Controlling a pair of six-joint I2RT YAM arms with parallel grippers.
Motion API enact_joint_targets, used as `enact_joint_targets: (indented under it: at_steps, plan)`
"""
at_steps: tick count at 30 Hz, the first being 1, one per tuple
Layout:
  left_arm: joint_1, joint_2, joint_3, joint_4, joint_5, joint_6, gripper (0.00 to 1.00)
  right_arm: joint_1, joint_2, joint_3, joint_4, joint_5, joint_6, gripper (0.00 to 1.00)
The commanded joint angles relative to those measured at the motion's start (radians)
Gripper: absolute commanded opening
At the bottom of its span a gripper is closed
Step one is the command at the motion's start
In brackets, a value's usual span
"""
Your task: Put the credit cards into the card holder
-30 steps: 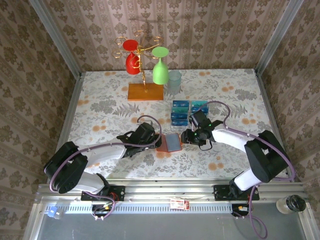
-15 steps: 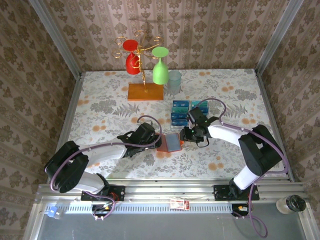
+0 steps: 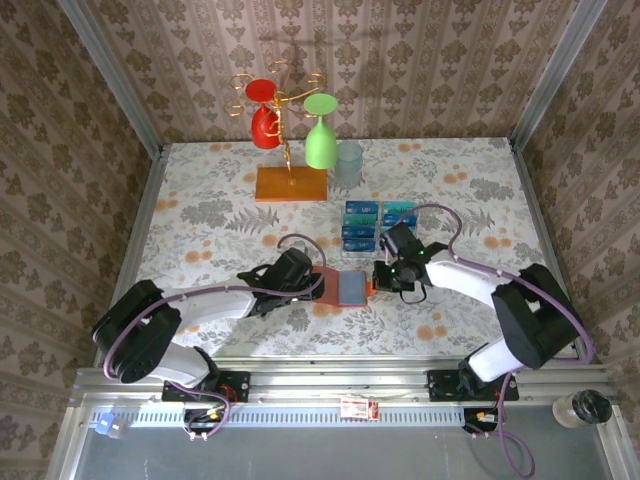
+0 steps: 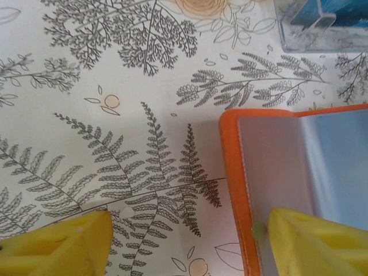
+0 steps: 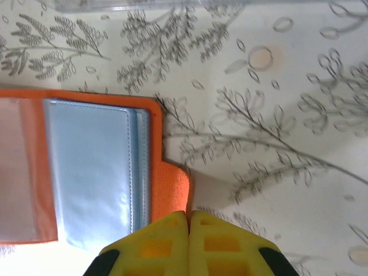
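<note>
My cameras show me the right gripper [image 5: 188, 217] pinching the orange tab of the open card holder [image 5: 92, 172], the left gripper [image 4: 184, 250] spread at its opposite edge, wallet flat on the table [image 5: 299, 103], credit cards [image 3: 360, 235] racked just behind.

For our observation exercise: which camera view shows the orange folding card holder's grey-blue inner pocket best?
Right wrist: the orange folding card holder lies open and close up, with the pocket's stitching sharp. The left wrist view crops it to one corner, showing only part of a pocket. The top external view shows it small, with the pocket detail lost.
</note>
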Motion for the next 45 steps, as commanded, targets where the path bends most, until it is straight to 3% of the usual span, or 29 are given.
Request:
enact_joint_targets:
  at_steps: [1,5,12,15,25,31,37,45]
  plan:
    - [-0.012,0.024,0.005,-0.009,-0.006,0.027,0.73,-0.001,-0.073,-0.05,-0.016,0.02,0.044,0.0]
    - [-0.016,0.047,0.01,-0.005,-0.001,0.029,0.73,-0.001,-0.128,-0.105,0.005,0.018,0.069,0.03]
    - [-0.031,0.065,0.007,-0.008,-0.012,0.024,0.73,-0.021,-0.141,-0.087,-0.012,0.009,0.052,0.35]
    - [-0.038,0.068,0.003,-0.004,-0.018,0.018,0.73,-0.043,-0.167,-0.045,-0.044,0.007,0.032,0.44]
    - [-0.054,0.088,0.014,-0.001,-0.029,0.012,0.73,-0.122,-0.096,0.202,-0.133,-0.029,-0.139,0.54]
    - [-0.059,0.086,0.009,-0.003,-0.04,0.0,0.73,-0.116,0.091,0.392,-0.22,-0.071,-0.312,0.53]
    - [-0.062,0.083,0.0,-0.002,-0.044,-0.008,0.73,-0.087,0.216,0.547,-0.315,-0.006,-0.435,0.51]
    - [-0.064,0.088,-0.002,0.006,-0.043,-0.012,0.73,0.0,0.353,0.672,-0.412,0.175,-0.594,0.5]
